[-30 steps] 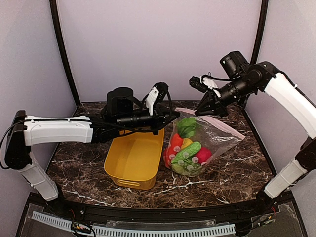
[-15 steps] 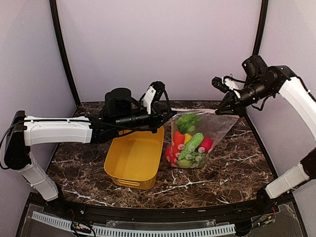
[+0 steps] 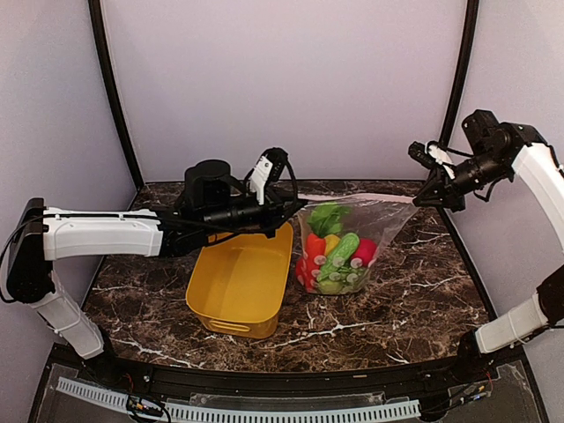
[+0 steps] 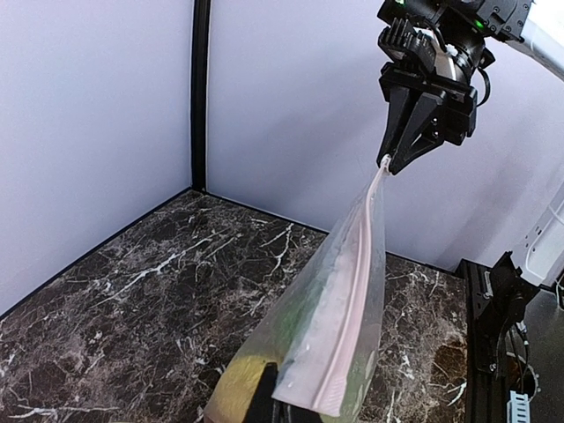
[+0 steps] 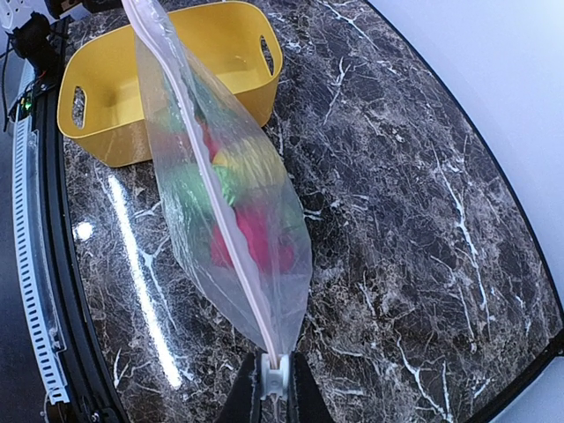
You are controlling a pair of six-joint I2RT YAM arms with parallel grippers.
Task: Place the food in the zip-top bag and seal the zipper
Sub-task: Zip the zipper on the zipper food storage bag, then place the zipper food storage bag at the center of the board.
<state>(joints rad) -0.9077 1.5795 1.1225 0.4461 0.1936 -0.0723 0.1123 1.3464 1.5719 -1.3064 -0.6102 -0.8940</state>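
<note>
Zip-top bag [image 3: 381,220] hangs stretched between both arms, over the back half of the worktop [image 3: 414,295], right of centre. Mouth edge up, pulled into a straight line.

Left end effector [image 3: 295,205]: clamped on the bag's left top corner. Its wrist view shows a dark finger against that corner.

Right end effector [image 4: 388,162]: fingers together, pinching the far end of the zipper [image 5: 214,211], up near the back right corner.

Zipper: pinkish strip, taut. It reads as one thin line in both wrist views, with the two sides lying together.

Food [image 3: 337,257] sits inside the bag, sunk to the bottom: cucumber on top, green leafy piece above it, red round piece to the right, orange-red and yellow pieces to the left. The loaded bottom looks to rest on the worktop.

Yellow tub [image 3: 236,286]: on the worktop just left of the bag, nearer the front edge, under the left arm.
</note>
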